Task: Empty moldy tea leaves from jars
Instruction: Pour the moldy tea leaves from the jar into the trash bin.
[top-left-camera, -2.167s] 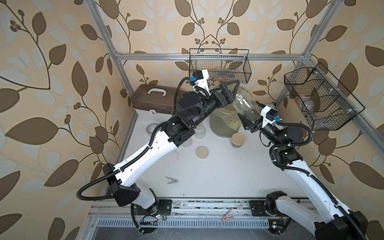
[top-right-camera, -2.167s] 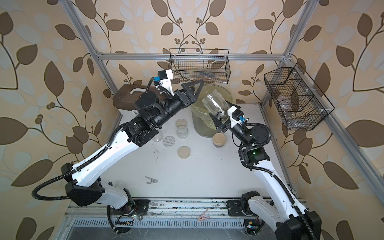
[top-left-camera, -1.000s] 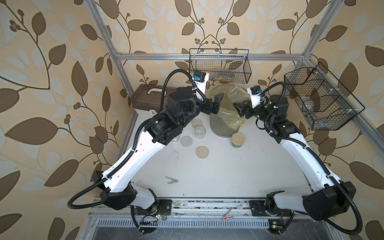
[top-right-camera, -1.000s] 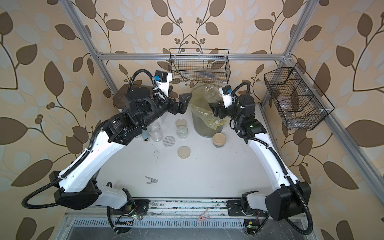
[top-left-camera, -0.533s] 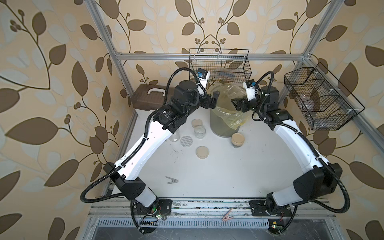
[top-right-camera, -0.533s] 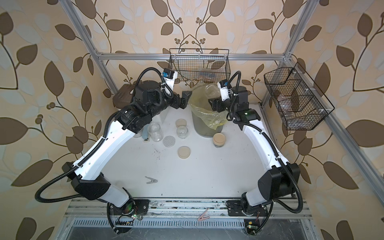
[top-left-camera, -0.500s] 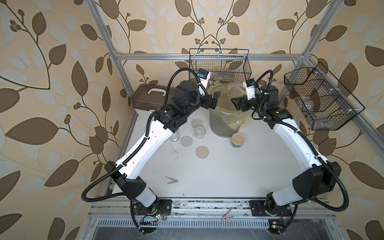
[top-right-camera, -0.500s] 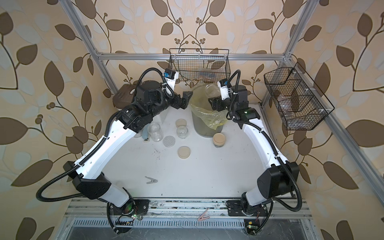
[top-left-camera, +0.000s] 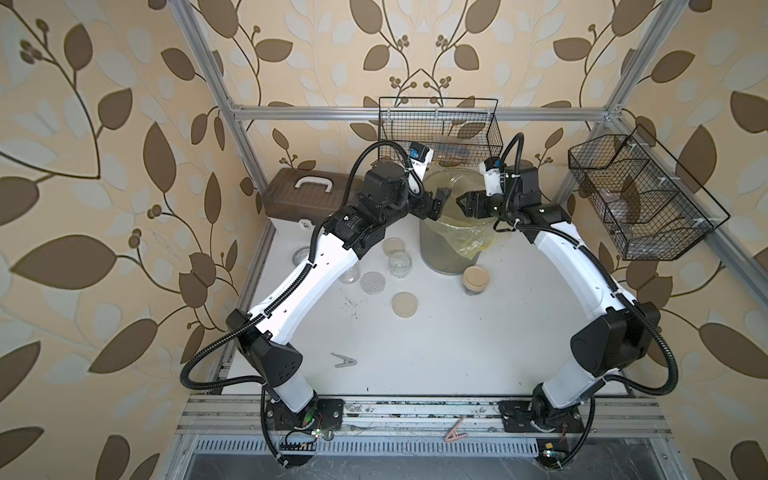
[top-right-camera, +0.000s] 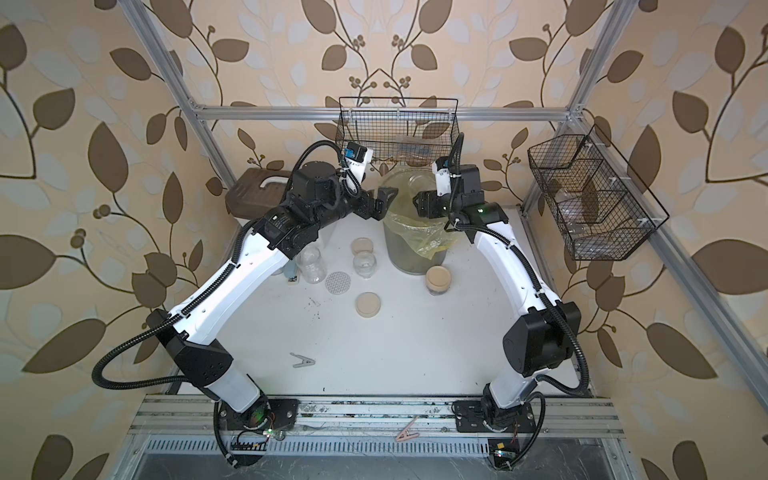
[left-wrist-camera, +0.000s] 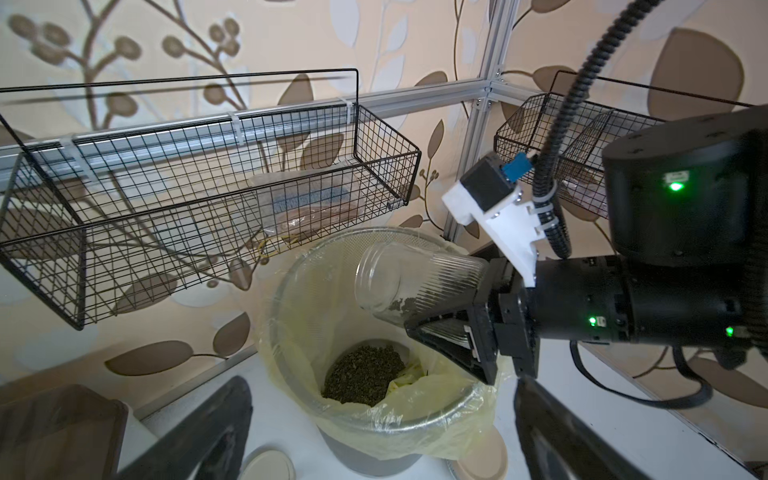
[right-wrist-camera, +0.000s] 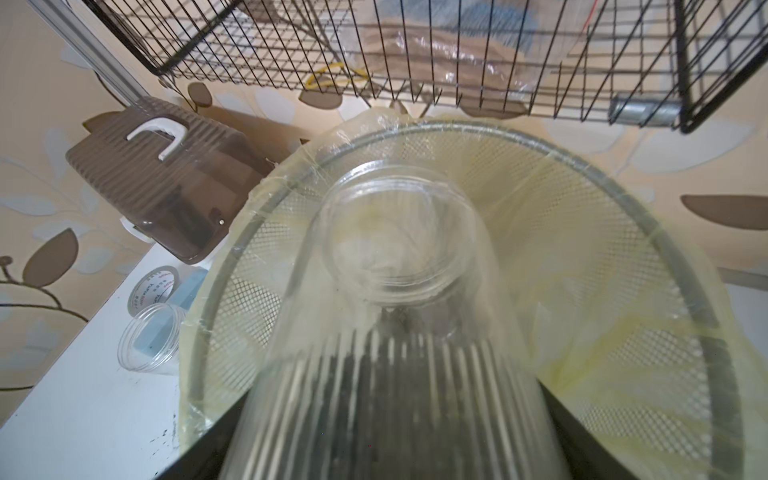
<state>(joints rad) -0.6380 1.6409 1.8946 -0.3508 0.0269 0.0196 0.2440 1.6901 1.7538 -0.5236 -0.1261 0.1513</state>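
My right gripper (top-left-camera: 462, 203) (right-wrist-camera: 395, 449) is shut on a clear glass jar (left-wrist-camera: 411, 282) (right-wrist-camera: 399, 257) (top-right-camera: 415, 183). The jar is tipped mouth-down over the yellow-lined grey bin (top-left-camera: 440, 257). A few moldy tea leaves (left-wrist-camera: 399, 305) cling inside it, and a dark pile (left-wrist-camera: 361, 374) lies at the bin's bottom. My left gripper (top-left-camera: 438, 203) (left-wrist-camera: 382, 386) stands open and empty at the bin's left rim. On the table stand a closed jar (top-left-camera: 476, 279) with a beige lid and dark contents, and two open jars (top-left-camera: 400, 264) (top-right-camera: 312, 266).
Loose lids lie left of the bin: two beige (top-left-camera: 405, 304) (top-left-camera: 393, 247) and one dotted (top-left-camera: 372, 282). A brown box (top-left-camera: 307, 199) sits at the back left, with a tape roll (right-wrist-camera: 156, 286) near it. Wire baskets (top-left-camera: 438, 124) (top-left-camera: 640, 199) hang above. A clip (top-left-camera: 344, 360) lies in front.
Both arms have come down from a raised pose to the bin. The right gripper carried the jar over the bin's mouth and tipped it down. Little has moved in the last half second.
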